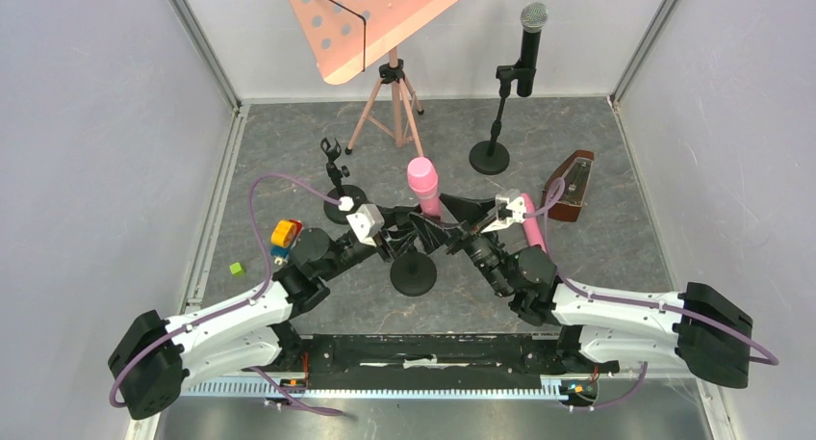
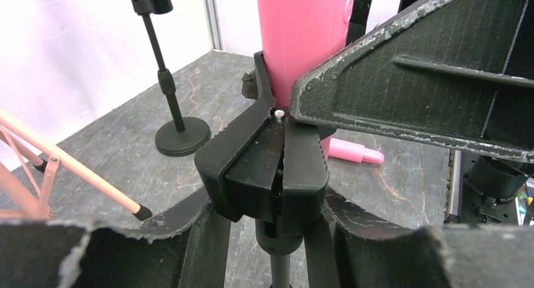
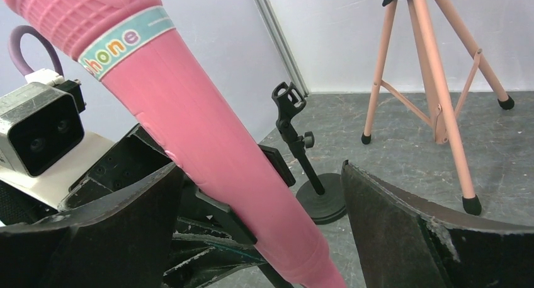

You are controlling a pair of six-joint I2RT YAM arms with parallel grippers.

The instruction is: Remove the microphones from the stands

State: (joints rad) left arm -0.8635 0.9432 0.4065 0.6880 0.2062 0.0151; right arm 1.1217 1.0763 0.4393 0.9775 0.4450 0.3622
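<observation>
A pink microphone stands upright in the black clip of a short stand with a round base at the table's middle. My left gripper comes from the left. Its fingers press on either side of the clip just under the microphone. My right gripper comes from the right and is open. The microphone's body passes between its jaws, against the left one, with a wide gap to the right finger.
A second pink microphone lies on the floor beside my right gripper. An empty black stand is to the left. A black microphone on its stand, a pink music stand and a brown metronome are behind.
</observation>
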